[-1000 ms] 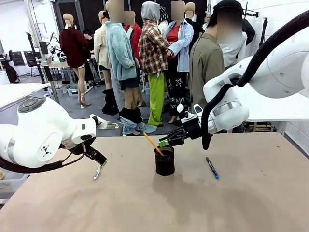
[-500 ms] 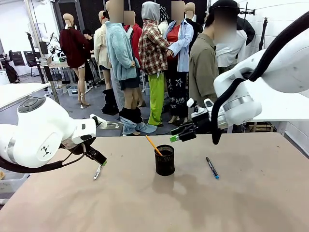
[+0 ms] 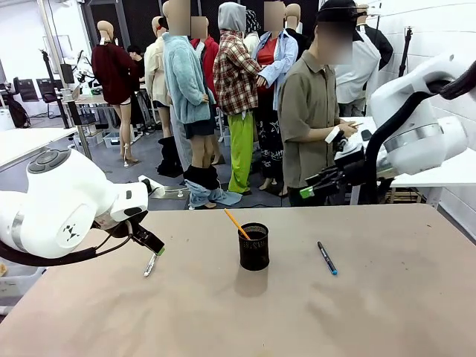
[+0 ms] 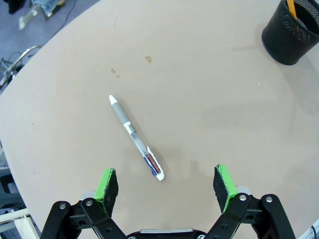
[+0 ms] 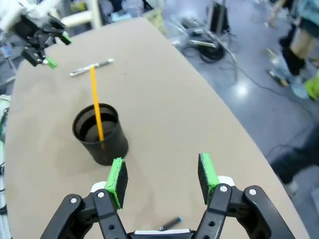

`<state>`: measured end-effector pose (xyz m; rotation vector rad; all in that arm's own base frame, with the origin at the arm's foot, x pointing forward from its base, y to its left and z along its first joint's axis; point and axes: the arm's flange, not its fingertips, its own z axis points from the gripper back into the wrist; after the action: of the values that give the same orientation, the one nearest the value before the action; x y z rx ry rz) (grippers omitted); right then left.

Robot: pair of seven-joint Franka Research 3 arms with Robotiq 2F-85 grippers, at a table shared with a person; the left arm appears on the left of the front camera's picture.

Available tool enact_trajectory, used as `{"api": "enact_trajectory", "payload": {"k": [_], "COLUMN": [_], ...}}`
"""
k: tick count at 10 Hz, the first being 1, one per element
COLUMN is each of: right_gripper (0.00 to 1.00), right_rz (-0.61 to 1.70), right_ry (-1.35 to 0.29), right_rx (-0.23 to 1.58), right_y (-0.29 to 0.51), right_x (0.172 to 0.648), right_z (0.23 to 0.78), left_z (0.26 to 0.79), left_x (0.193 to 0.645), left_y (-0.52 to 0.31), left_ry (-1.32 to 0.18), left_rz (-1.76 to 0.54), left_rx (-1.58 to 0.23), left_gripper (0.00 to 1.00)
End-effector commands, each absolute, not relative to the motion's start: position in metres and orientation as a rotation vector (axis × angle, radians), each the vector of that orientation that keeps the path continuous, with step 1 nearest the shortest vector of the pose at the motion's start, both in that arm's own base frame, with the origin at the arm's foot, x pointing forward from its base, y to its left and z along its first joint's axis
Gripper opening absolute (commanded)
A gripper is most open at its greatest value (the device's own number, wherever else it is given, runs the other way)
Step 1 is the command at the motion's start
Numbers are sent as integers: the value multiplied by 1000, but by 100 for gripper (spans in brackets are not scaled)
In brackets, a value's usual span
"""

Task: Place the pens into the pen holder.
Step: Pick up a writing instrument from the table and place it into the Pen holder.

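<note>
The black mesh pen holder [image 3: 253, 247] stands mid-table with an orange pencil [image 3: 236, 223] leaning out of it. A dark pen with a blue tip [image 3: 327, 258] lies to its right. A silvery-white pen [image 3: 151, 263] lies to its left, just below my left gripper [image 3: 152, 245]. In the left wrist view that pen [image 4: 135, 139] rests on the table between and beyond the open fingers of my left gripper [image 4: 167, 184], with the holder [image 4: 290, 31] at the far corner. My right gripper [image 3: 309, 190] hangs open and empty above the table's far edge. The right wrist view shows the holder [image 5: 99, 132], the pencil [image 5: 96, 102] and the dark pen's end [image 5: 169, 223].
A person in an olive shirt [image 3: 312, 111] stands at the far side, behind my right gripper. The table's far edge [image 3: 223, 210] runs just behind the holder. Bare tabletop [image 3: 245, 320] stretches in front of the holder.
My right gripper has drawn back to the right and upward, away from the holder and its pencil. The left arm and the pens have not moved.
</note>
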<state>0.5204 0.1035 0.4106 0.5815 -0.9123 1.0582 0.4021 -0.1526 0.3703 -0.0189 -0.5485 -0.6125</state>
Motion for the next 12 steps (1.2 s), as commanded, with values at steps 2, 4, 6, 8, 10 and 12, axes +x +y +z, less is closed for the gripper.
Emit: {"api": "enact_trajectory", "payload": {"k": [2, 4, 6, 8, 10, 12], "right_gripper": [72, 72, 72, 72, 72, 72], "right_rz": [947, 910, 898, 879, 871, 802], "right_ry": [-618, -451, -316, -188, -116, -57], "right_rx": [396, 307, 227, 120, 56, 32], "right_y": [112, 122, 142, 161, 182, 198], "right_x": [511, 521, 524, 527, 524, 527], "right_z": [445, 464, 472, 468, 456, 421], "left_z": [371, 371, 371, 371, 371, 371], "left_x": [402, 402, 402, 402, 402, 402], "left_y": [-151, -151, -151, -151, -151, -151], "left_ry": [-550, -550, -550, -550, -550, -550], "left_rz": [-608, -608, -608, -608, -608, -608], "left_rx": [-21, -21, -21, -21, -21, -21], "left_gripper": [100, 100, 100, 100, 100, 100]}}
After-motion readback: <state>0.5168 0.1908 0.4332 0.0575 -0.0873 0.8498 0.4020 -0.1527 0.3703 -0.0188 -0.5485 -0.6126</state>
